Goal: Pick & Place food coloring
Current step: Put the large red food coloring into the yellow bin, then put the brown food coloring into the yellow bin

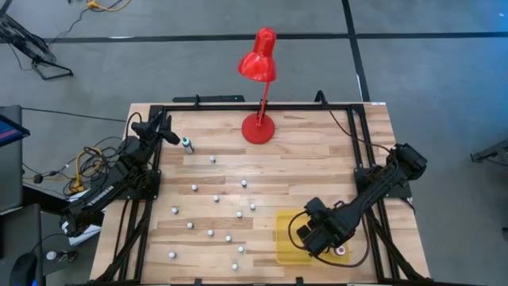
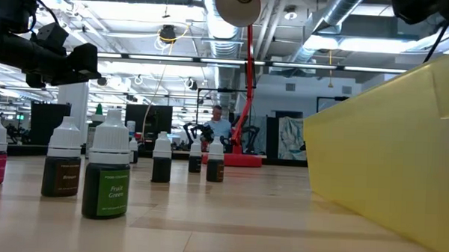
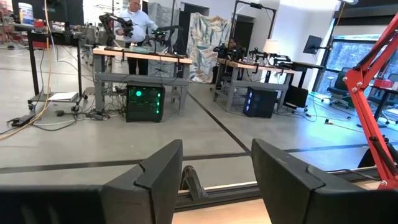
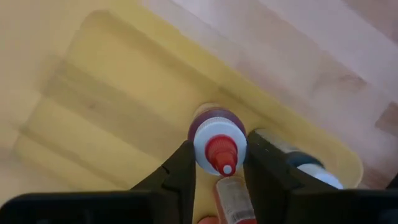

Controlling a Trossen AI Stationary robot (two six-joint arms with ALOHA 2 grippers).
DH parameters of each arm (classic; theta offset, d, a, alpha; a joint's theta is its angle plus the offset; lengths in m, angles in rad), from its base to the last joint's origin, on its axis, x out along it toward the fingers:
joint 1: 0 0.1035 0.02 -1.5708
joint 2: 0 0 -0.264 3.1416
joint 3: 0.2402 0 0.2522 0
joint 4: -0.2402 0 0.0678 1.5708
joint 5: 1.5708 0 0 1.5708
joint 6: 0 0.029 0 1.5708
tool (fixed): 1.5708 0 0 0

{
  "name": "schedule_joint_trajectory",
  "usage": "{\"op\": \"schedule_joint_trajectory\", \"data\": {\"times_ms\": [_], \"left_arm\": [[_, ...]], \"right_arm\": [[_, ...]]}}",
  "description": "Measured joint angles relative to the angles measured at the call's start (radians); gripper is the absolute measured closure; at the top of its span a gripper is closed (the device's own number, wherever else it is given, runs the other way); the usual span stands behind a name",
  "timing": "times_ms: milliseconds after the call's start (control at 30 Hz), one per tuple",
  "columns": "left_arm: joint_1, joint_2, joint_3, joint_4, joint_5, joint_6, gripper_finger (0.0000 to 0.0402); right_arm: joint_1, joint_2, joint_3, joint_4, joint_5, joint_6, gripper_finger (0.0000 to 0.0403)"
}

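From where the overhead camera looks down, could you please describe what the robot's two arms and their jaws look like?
Both arms are dark, almost black, built of jointed segments. The left arm bears pale lettering along its long link, with yellow and black cables bunched beside its base. The right arm carries a looped black cable near its wrist. In the wrist views, each gripper's jaws are broad, matt dark, angular wedges.

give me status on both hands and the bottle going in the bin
Right hand over yellow bin, fingers gripping purple bottle. Left hand open, empty, at far left edge. Nothing blocking.

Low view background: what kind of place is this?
Likely an open robotics lab or workshop: exposed ceiling ducts, a person at workbenches with more arms, and desktop computers on the concrete floor.
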Motion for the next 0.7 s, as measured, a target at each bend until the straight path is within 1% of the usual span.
{"op": "schedule_joint_trajectory", "data": {"times_ms": [167,333,433,567,700], "left_arm": [[0.0,0.0,0.0,0.0,0.0,0.0,0.0217],[0.0,0.0,0.0,0.0,0.0,0.0,0.0217],[0.0,0.0,0.0,0.0,0.0,0.0,0.0217],[0.0,0.0,0.0,0.0,0.0,0.0,0.0217],[0.0,0.0,0.0,0.0,0.0,0.0,0.0217]], "right_arm": [[-0.007,0.003,-0.003,-0.039,0.011,-0.012,0.0258],[-0.006,0.002,-0.003,-0.035,0.01,-0.026,0.0215],[-0.007,-0.025,-0.003,-0.033,0.01,-0.025,0.0194],[-0.008,-0.099,-0.002,-0.04,0.035,0.005,0.0179],[-0.018,-0.179,-0.002,-0.047,0.068,0.05,0.0177]]}}
